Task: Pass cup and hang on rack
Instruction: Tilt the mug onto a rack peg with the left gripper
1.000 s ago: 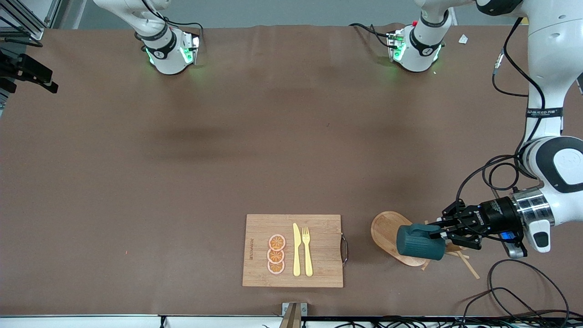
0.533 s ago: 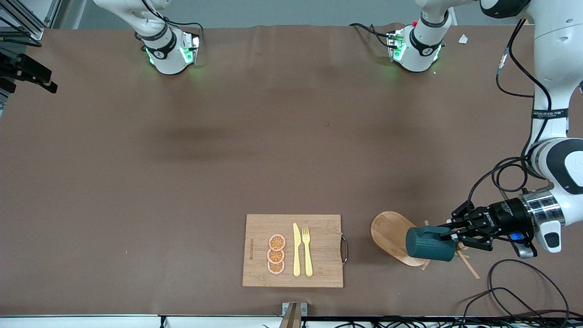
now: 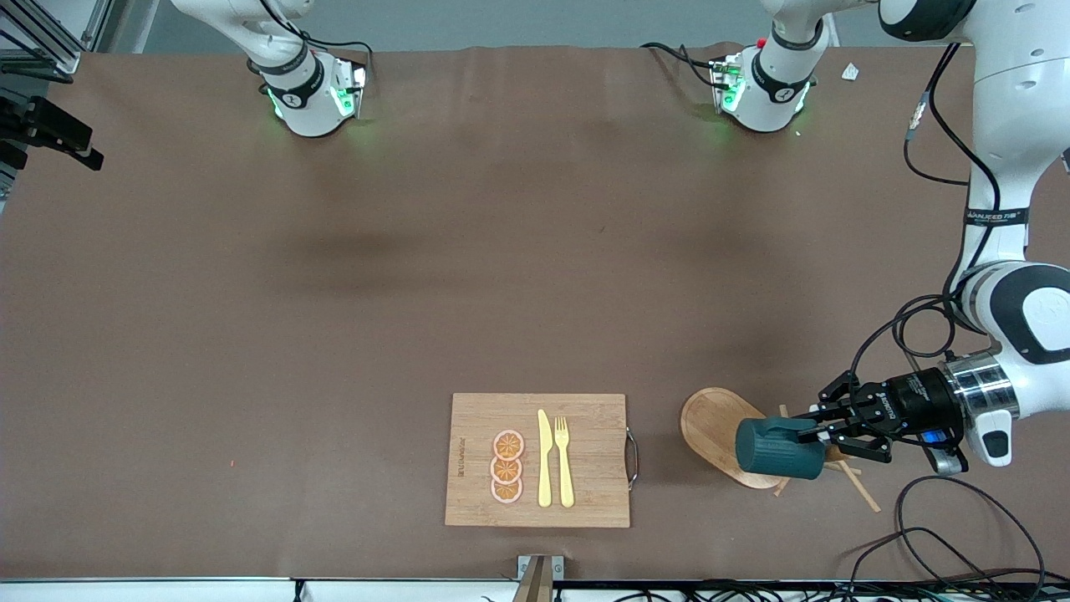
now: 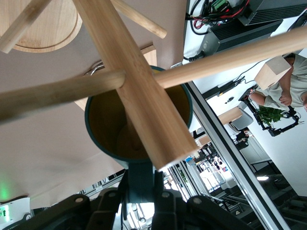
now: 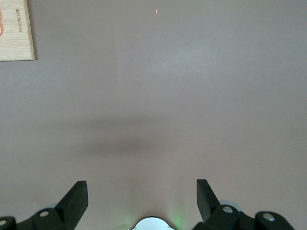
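The dark teal cup (image 3: 777,449) lies on its side in the air over the rack (image 3: 709,420), a light wooden mug tree with an oval base. My left gripper (image 3: 823,431) is shut on the cup's handle. In the left wrist view the cup's mustard-yellow inside (image 4: 108,122) faces the rack's post (image 4: 139,91), and thin pegs (image 4: 57,93) cross in front of its mouth. The left gripper (image 4: 141,184) clamps the dark handle there. My right gripper (image 5: 141,191) is open and empty above bare table. It is at the left edge of the front view.
A rectangular bamboo cutting board (image 3: 585,418) with a yellow knife, a fork and orange slices lies near the table's front edge, beside the rack toward the right arm's end. Its corner shows in the right wrist view (image 5: 17,28). Loose cables (image 3: 945,535) lie near the left arm.
My left gripper with the cup shifted a little toward the left arm's end of the table, then back over the rack. The right arm's part in view has not moved.
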